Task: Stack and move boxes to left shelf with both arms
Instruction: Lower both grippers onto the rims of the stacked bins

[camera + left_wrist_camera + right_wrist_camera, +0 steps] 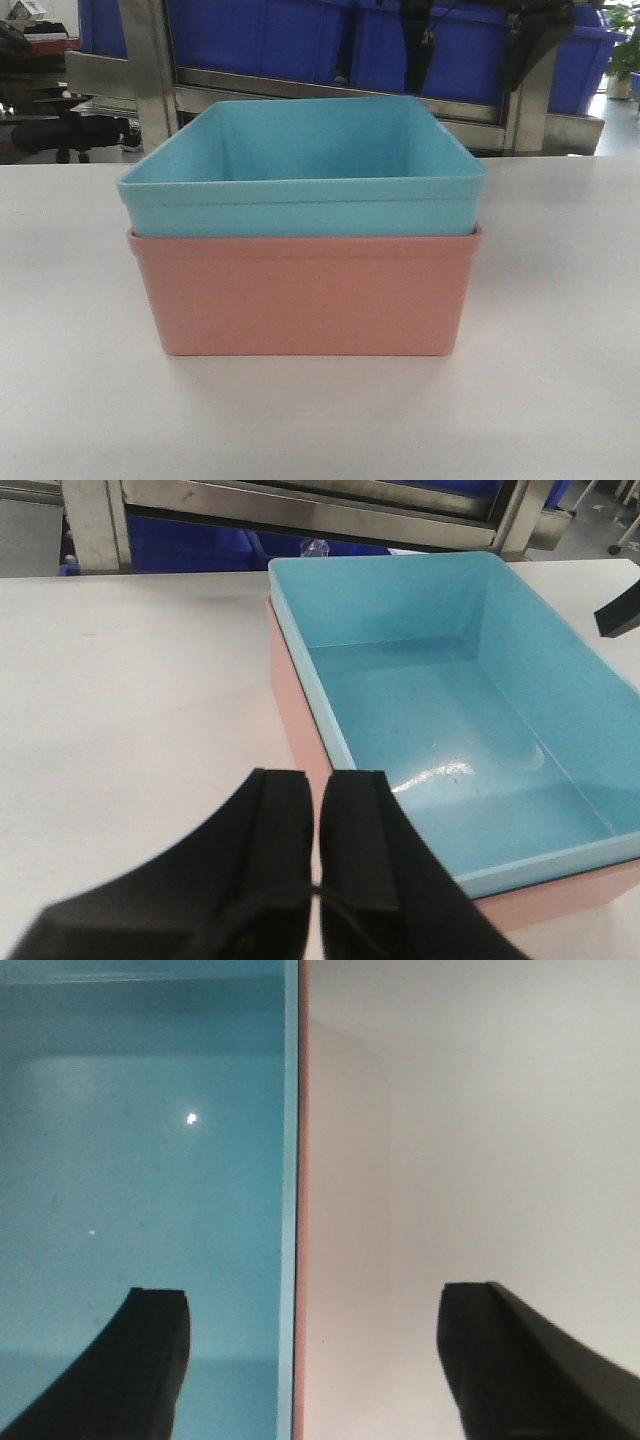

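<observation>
Here the light turquoise blue plastic bin [300, 165] sits nested inside the salmon pink plastic bin [305, 295]. The pair stands on the white surface [560, 300], with bare room to the left, right and front of the stack. Behind the stack runs the brushed-steel rack crossbar [110, 75], backed by dark blue plastic crates [260, 40]. The left gripper [318, 820] hangs near the stack's left wall, jaws almost touching and holding nothing. The right gripper [315, 1300] has its jaws spread wide astride the stack's right wall, gripping nothing.
</observation>
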You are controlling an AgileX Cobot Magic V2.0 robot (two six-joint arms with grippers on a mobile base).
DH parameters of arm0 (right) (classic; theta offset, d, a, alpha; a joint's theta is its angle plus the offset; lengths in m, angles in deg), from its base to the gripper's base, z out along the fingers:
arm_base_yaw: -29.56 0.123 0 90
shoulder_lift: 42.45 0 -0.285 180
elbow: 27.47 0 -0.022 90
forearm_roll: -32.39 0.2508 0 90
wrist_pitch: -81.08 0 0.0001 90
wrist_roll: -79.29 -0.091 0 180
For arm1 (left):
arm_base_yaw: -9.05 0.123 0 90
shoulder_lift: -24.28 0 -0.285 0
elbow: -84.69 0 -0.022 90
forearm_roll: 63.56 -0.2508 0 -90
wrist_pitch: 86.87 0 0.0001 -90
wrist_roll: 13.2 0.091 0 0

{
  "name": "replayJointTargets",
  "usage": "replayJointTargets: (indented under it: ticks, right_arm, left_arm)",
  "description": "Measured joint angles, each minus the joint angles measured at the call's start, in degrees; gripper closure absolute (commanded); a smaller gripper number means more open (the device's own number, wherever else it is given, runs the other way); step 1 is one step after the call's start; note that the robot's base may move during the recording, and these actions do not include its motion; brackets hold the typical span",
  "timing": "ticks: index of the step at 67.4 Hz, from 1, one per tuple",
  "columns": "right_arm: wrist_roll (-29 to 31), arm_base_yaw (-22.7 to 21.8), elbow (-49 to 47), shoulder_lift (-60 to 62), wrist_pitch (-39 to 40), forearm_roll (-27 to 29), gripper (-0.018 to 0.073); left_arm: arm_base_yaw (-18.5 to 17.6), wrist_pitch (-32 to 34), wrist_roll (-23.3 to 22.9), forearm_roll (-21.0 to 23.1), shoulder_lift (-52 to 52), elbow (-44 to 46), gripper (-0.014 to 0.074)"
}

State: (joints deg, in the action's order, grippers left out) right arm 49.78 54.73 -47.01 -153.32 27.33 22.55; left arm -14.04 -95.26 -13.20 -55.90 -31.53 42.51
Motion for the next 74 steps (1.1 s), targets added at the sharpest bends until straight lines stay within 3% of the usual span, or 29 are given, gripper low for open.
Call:
replayJointTargets:
  ticks: [11,20,43,60,74]
  right_arm:
    - [2.5,0.0,0.0,2.4,-1.9,0.0,0.0008]
    - [4.2,0.0,0.0,3.0,-3.2,0.0,0.0008]
    - [5.9,0.0,0.0,3.0,-3.9,0.1,0.0008]
    - [7.9,0.0,0.0,1.8,-0.9,2.9,0.0008]
    - [8.1,0.0,0.0,-2.0,0.3,3.0,0.0008]
  left_arm:
    - [0.0,-1.5,0.0,0.0,-1.5,0.6,0.0221]
    - [0.0,-5.2,0.0,0.0,-5.4,3.5,0.0126]
    - [0.0,-18.5,0.0,2.7,-23.9,24.0,0.0123]
    - [0.0,-29.0,0.0,2.7,-42.5,43.6,0.0125]
    - [0.0,-33.9,-0.7,0.6,-53.1,53.2,0.0125]
